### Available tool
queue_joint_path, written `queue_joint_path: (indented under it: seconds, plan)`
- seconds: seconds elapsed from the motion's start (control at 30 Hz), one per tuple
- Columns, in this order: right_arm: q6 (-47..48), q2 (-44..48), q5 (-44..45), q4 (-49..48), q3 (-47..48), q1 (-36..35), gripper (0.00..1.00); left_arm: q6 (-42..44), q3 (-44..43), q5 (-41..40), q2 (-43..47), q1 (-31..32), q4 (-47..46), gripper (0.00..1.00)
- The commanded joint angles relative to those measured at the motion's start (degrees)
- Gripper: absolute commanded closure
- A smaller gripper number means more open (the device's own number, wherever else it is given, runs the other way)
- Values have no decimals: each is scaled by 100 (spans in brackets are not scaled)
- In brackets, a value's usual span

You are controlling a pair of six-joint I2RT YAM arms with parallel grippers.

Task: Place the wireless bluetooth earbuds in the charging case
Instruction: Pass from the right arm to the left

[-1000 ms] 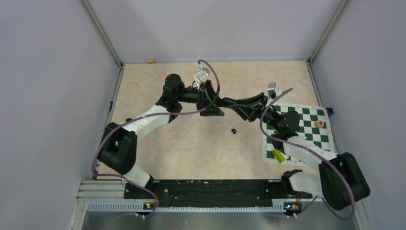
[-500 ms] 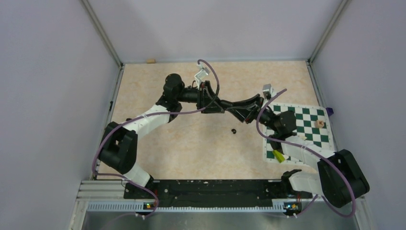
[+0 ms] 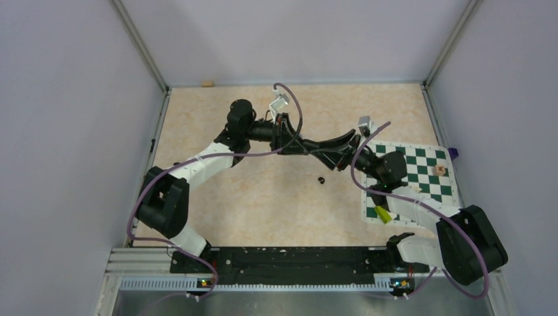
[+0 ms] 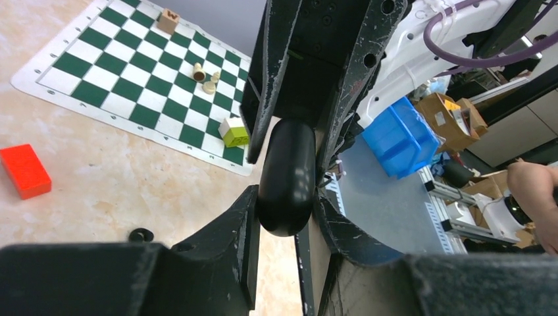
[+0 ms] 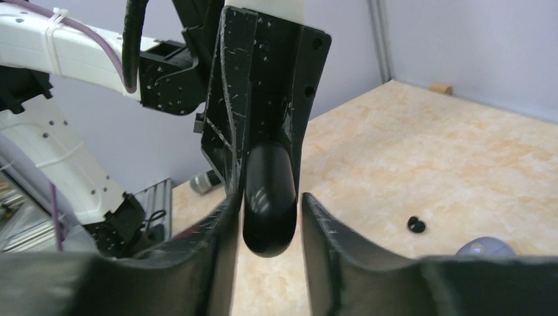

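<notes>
The charging case [image 4: 287, 178] is a glossy black rounded capsule held in the air over the middle of the table. My left gripper [image 4: 286, 197] is shut on one end of it, both fingers pressed to its sides. My right gripper [image 5: 268, 201] has just let go of the other end [image 5: 268, 174], coming from the opposite side. In the top view the two grippers meet tip to tip, left [image 3: 304, 145] and right [image 3: 327, 147]. One black earbud [image 3: 321, 180] lies on the table below them [image 4: 140, 234] [image 5: 415, 225]. A lilac rounded thing [image 5: 485, 247] shows partly behind my right finger.
A green-and-white chessboard mat [image 3: 421, 178] lies at the right with a yellow-green block [image 3: 382, 213], a wooden cube [image 3: 439, 170] and small wooden pieces [image 4: 199, 71]. A red block [image 4: 24, 170] sits on the table. Walls enclose the table on three sides.
My left gripper's wide-open fingers have shut on the case. The right gripper has carried the case a little leftward into them.
</notes>
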State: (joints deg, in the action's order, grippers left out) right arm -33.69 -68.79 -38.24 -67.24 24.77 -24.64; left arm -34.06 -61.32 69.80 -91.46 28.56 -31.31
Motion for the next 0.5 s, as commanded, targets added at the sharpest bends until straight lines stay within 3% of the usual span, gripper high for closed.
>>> queue_joint_path:
  seconds: [0.0,0.07,0.2,0.27,0.47]
  plan:
    - [368,70,-493,417,458,-48,55,742,-365,284,182,126,706,88]
    - [679,194,-973,1120,838,-44,47,1633,-549,325,213,127,1735,88]
    - [1288,544,-1584,2366,1276,-45,44,4229,-1221,92,217,164,4533,91]
    - [1499,678,-1735,2627,1318,-41,44,4829,-1328,-32,225,187,5055,91]
    - [2187,809,-2442,3633,1561,-37,46,5492,-1584,-224,182,252,5774,91]
